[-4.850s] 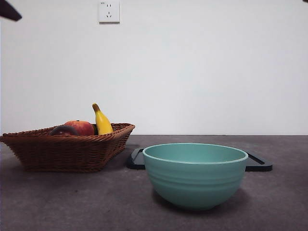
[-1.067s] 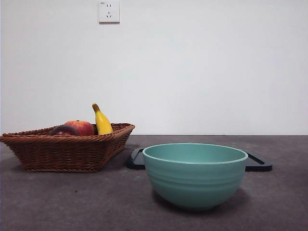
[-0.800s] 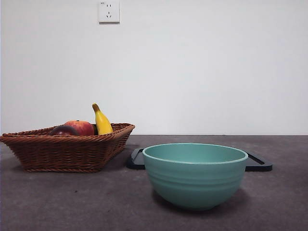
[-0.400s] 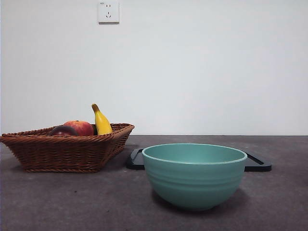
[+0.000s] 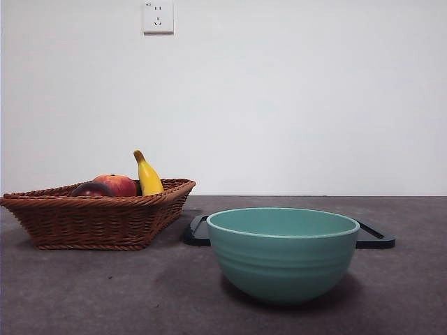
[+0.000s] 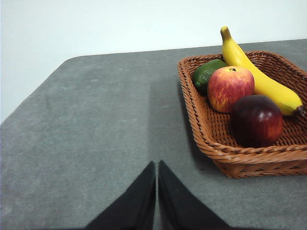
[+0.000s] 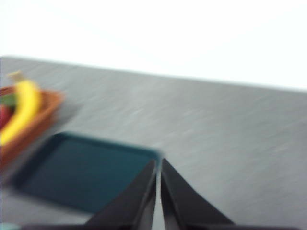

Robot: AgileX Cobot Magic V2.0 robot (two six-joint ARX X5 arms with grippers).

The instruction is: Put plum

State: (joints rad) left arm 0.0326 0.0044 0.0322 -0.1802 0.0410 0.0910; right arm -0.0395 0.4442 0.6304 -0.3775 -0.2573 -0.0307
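Observation:
The dark maroon plum (image 6: 256, 120) lies in a brown wicker basket (image 6: 211, 139), beside a red-orange fruit (image 6: 230, 87), a yellow banana (image 6: 259, 79) and a green fruit (image 6: 206, 73). In the front view only the plum's top (image 5: 91, 189) shows over the basket rim (image 5: 98, 216). My left gripper (image 6: 157, 165) is shut and empty, above the bare table a little way from the basket. My right gripper (image 7: 159, 163) is shut and empty in front of the dark tray (image 7: 81, 175); that view is blurred. Neither gripper shows in the front view.
A teal bowl (image 5: 283, 252) stands near the front at the middle. The flat dark tray (image 5: 374, 237) lies behind it, to the right of the basket. A white wall with a socket (image 5: 158, 15) is at the back.
The black arm tip at the front view's top left corner, seen 5.2 s ago, is gone. The basket, fruit, bowl and tray have not moved.

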